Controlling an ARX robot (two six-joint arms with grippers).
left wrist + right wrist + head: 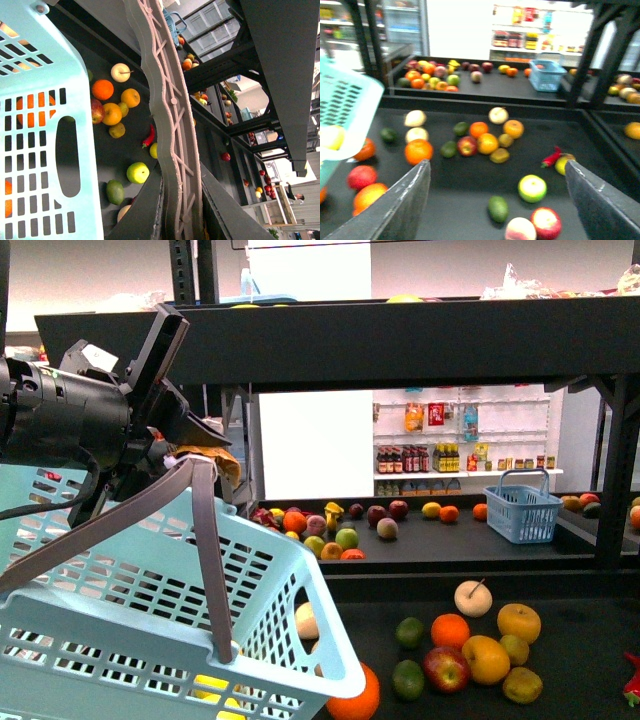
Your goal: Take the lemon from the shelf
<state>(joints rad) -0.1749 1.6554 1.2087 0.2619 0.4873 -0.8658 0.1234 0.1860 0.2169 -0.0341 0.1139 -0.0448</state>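
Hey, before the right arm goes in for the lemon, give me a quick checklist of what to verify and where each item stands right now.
1. Right gripper open: ok, jaws wide apart with nothing between them.
2. Lemon found: cannot tell for sure. The yellow fruit on the shelf tray looks like it, but the picture is blurred.
3. Lemon centred between the jaws: not ok, it lies far off to one side, near one finger.
4. Room around it: not ok, the red chili lies right against it.
5. Basket secure: ok, the left gripper holds it by the handle.
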